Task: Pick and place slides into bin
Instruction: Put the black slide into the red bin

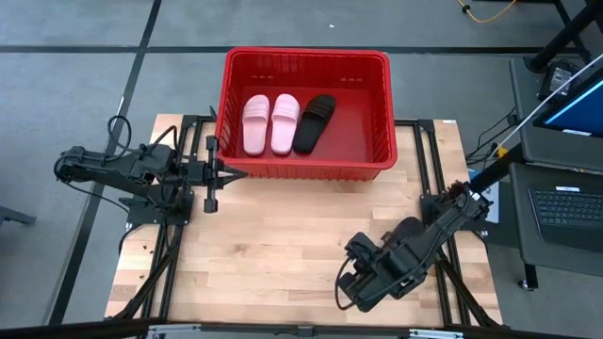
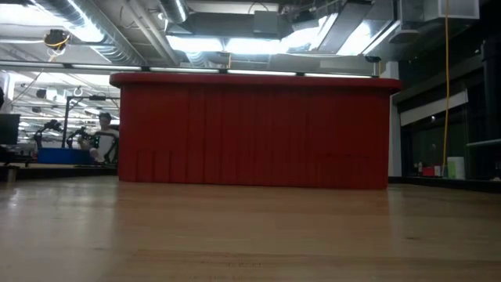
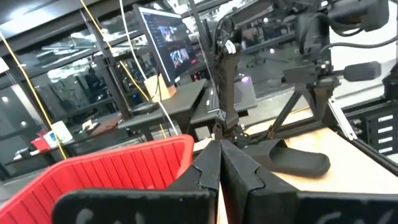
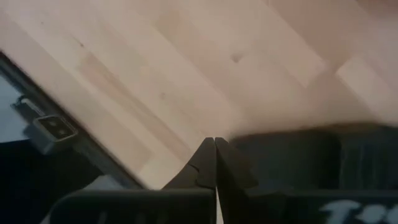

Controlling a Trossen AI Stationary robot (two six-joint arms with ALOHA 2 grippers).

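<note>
Ribbed red plastic bin (image 1: 377, 113), three slides (image 1: 285, 123), woodgrain table (image 1: 283, 245)

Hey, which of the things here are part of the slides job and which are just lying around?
Job: bin; two pink slides and one black slide inside it; a dark shape on the table, probably the fourth slide; left gripper and right gripper, fingers shut.
Lying about: laptop; monitor; yellow cable.

No text (or label) is readable anywhere.
</note>
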